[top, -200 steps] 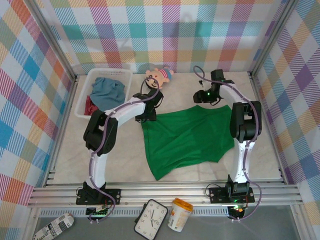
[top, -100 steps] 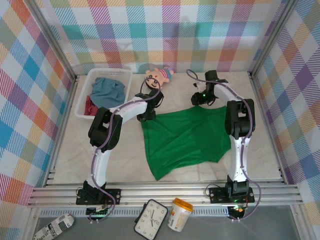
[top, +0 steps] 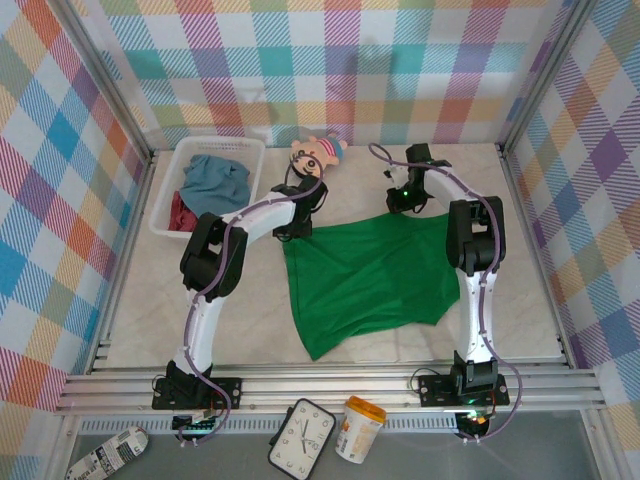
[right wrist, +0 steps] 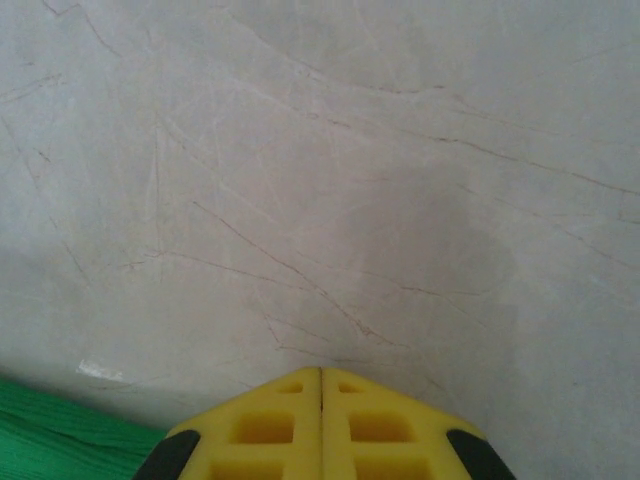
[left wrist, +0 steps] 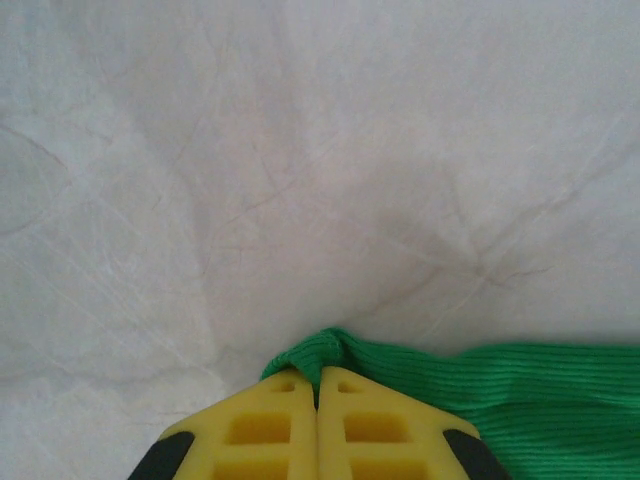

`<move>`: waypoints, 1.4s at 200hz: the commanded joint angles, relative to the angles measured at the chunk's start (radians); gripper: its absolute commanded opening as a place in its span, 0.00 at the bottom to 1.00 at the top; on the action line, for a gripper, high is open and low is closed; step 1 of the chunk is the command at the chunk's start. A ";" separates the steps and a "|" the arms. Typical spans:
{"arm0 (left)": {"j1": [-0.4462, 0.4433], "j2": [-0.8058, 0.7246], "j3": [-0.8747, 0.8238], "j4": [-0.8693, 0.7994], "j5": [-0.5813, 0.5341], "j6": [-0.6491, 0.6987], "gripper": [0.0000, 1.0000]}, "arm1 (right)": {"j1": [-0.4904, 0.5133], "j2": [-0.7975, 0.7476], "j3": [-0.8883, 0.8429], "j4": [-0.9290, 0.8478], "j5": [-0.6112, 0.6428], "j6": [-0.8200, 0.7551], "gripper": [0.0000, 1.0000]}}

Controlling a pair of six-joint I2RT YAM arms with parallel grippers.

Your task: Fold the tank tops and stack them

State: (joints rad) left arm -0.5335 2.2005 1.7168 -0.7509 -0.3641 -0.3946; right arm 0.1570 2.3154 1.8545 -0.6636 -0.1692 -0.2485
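A bright green tank top [top: 370, 275] lies spread on the table's middle. My left gripper [top: 293, 230] is at its far left corner. In the left wrist view the yellow fingers [left wrist: 270, 425] are shut on a pinched fold of the green cloth [left wrist: 325, 350]. My right gripper [top: 398, 205] is at the top's far right edge, shut [right wrist: 321, 372]. No cloth shows between its tips, and green cloth [right wrist: 60, 430] lies just to their left. The blue-grey tank top [top: 215, 180] and the dark red one [top: 180, 212] lie in the basket.
The white mesh basket [top: 160, 222] stands at the far left. A small doll [top: 318, 152] lies at the back wall between the arms. A clock [top: 302, 438], a cup [top: 358, 428] and a can [top: 108, 452] sit below the front rail.
Both grippers have closed from about half open. The left one pinched the green top's corner. The right one moved left, down to the top's far edge.
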 commanded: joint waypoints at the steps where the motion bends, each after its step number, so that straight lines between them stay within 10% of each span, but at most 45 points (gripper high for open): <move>1: 0.012 0.010 0.062 0.002 -0.011 0.050 0.04 | -0.003 -0.024 0.036 0.017 0.026 0.007 0.04; 180: 0.059 0.113 0.337 0.038 0.139 0.245 0.01 | -0.145 -0.112 -0.009 0.146 -0.205 0.143 0.02; 280: 0.034 -0.119 0.055 0.127 0.268 0.234 0.01 | -0.151 -0.357 -0.353 0.237 -0.176 0.190 0.03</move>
State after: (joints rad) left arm -0.4889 2.2139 1.8481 -0.6720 -0.1387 -0.1589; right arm 0.0124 2.0129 1.5795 -0.4706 -0.3416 -0.0780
